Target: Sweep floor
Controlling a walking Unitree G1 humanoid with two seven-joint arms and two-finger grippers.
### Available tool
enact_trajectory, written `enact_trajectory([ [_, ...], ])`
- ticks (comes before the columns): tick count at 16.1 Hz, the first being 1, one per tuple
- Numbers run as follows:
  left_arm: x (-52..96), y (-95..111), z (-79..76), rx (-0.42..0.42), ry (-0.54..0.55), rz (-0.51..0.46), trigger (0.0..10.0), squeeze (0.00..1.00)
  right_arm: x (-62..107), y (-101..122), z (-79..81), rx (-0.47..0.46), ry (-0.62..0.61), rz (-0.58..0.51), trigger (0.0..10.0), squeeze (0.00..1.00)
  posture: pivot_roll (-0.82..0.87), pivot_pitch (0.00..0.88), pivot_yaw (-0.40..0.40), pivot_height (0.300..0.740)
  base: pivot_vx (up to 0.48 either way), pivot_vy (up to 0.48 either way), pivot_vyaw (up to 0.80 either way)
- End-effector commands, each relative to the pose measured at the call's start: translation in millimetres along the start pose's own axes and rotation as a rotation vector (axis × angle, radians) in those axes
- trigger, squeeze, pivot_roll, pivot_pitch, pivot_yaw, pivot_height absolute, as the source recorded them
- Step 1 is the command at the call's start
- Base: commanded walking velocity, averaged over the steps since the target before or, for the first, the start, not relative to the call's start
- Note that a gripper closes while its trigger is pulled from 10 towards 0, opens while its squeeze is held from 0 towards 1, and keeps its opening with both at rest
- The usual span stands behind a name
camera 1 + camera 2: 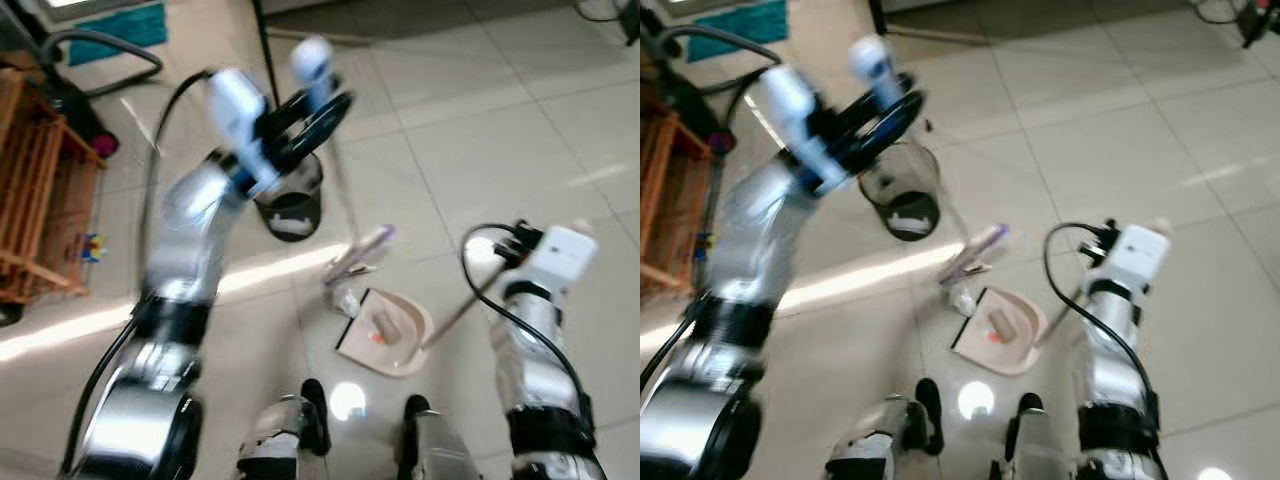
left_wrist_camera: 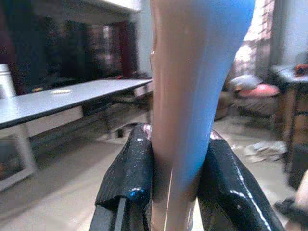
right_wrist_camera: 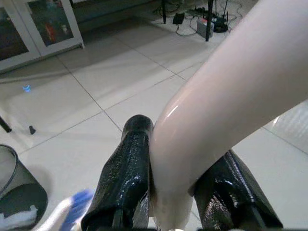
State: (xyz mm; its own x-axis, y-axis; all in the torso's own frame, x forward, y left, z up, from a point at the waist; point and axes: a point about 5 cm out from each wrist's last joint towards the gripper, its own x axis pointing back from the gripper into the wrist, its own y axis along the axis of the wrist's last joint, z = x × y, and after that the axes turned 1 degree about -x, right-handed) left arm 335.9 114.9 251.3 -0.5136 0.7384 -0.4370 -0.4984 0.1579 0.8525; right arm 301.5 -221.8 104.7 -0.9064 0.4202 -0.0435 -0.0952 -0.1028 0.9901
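My left gripper [image 1: 312, 112] is raised and shut on the top of a broom handle [image 2: 192, 86], which is blue and cream. The thin pole runs down to the purple broom head [image 1: 357, 256] on the tiled floor. Beside the head lies a cream dustpan [image 1: 392, 345] with a small beige and orange bit [image 1: 383, 322] in it. A crumpled white scrap [image 1: 348, 301] sits at the pan's lip. My right gripper [image 3: 180, 149] is shut on the dustpan's long cream handle [image 3: 231, 86], low on the right.
A black mesh waste bin [image 1: 291, 206] stands just behind the broom head. A wooden rack [image 1: 30, 190] is at the left, with a dark hose [image 1: 105, 45] and a teal mat [image 1: 122, 24] beyond. My feet [image 1: 315, 402] are just on the near side of the dustpan.
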Motion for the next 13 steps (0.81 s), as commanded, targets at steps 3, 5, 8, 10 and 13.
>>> enact_trajectory([
  [3, 28.7, -0.8, -11.3, -0.015, 0.029, 0.107, 10.0, 0.00, -1.0, 28.2, -11.8, -0.038, 0.003, -0.041, 10.0, 0.00, 0.04, 0.193, 0.133, 0.740, 0.000, 0.000, 0.00],
  [5, 51.9, -1.1, -14.7, -0.051, 0.082, 0.176, 10.0, 0.00, -0.7, 50.6, -20.7, -0.060, 0.001, -0.074, 10.0, 0.00, 0.04, 0.180, 0.124, 0.740, 0.000, 0.000, 0.00],
  [8, 76.5, 2.6, -7.3, -0.106, 0.176, 0.247, 10.0, 0.00, -0.2, 81.9, -25.2, -0.097, 0.022, -0.123, 10.0, 0.00, 0.03, 0.164, 0.125, 0.740, 0.000, 0.000, 0.00],
  [10, 96.4, 4.4, 3.5, -0.152, 0.288, 0.292, 10.0, 0.00, -2.6, 103.6, -29.7, -0.138, 0.010, -0.151, 10.0, 0.00, 0.03, 0.146, 0.120, 0.740, 0.000, 0.000, 0.00],
  [13, 119.1, -17.0, -1.3, -0.099, 0.396, 0.387, 10.0, 0.00, -10.0, 130.4, -26.6, -0.237, -0.010, -0.183, 10.0, 0.00, 0.02, 0.121, 0.120, 0.740, 0.000, 0.000, 0.00],
])
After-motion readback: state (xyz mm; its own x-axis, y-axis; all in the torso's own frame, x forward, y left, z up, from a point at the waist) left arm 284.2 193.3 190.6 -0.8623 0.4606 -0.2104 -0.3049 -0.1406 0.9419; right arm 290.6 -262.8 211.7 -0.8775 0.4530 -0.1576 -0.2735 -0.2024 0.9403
